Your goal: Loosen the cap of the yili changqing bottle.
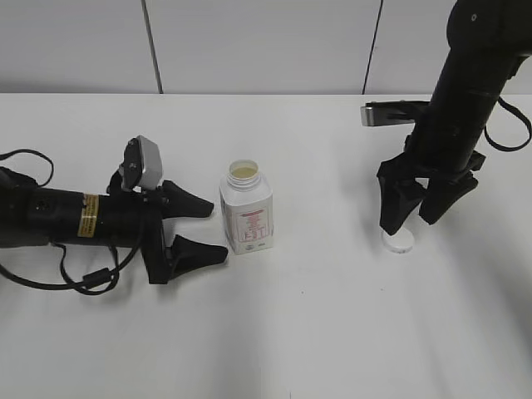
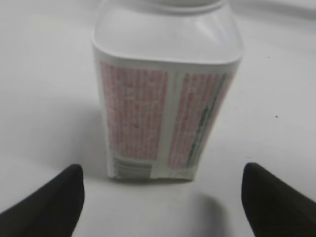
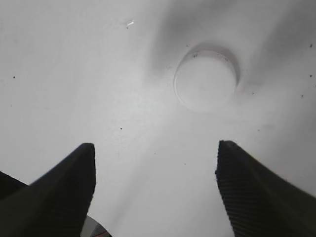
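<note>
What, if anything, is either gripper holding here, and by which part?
Nothing is held. The left gripper is open beside the bottle, not touching it. The right gripper is open above the cap, which lies on the table.

White bottle [image 1: 246,212] with pink-red printed label; white cap [image 1: 398,241] right of it; white table [image 1: 332,332]; both grippers [image 1: 198,229] black.

A plain white surface [image 1: 316,332] fills most of the frame. Along the top runs a pale grey panelled wall [image 1: 258,41], split by two dark vertical seams. Light is soft and even.
</note>
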### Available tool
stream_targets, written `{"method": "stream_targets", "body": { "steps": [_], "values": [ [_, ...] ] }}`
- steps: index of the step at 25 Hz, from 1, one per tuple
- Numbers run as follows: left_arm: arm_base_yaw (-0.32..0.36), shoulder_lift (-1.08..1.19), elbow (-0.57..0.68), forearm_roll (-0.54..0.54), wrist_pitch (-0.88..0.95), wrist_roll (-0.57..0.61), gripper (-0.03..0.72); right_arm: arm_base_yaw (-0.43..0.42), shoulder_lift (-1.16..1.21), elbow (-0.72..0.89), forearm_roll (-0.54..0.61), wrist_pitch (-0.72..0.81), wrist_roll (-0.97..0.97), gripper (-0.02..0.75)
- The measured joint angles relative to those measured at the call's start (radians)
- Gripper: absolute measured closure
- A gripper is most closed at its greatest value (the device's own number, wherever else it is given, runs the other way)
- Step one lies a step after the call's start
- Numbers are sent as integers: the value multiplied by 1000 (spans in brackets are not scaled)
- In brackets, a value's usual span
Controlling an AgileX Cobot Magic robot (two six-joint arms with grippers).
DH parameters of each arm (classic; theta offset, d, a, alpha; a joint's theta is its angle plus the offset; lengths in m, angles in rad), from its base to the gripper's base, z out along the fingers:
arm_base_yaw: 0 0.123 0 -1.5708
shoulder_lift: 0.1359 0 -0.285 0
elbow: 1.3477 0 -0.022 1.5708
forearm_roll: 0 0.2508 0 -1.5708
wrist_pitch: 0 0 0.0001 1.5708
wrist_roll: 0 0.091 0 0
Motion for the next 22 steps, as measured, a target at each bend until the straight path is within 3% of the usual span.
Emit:
{"method": "stream_targets", "body": {
  "steps": [5, 10, 16, 22],
  "values": [
    [52, -85, 0, 118, 17, -91, 104, 0, 0, -1, 19, 4, -2, 141],
    [61, -189, 0, 188, 116, -143, 105, 0, 0, -1, 27, 5, -8, 141],
    [61, -362, 1, 198, 329, -144, 108, 0, 0, -32, 27, 9, -27, 141],
    [62, -518, 1, 182, 459, -144, 183, 0, -5, -103, 29, 9, -30, 143]
  ]
}}
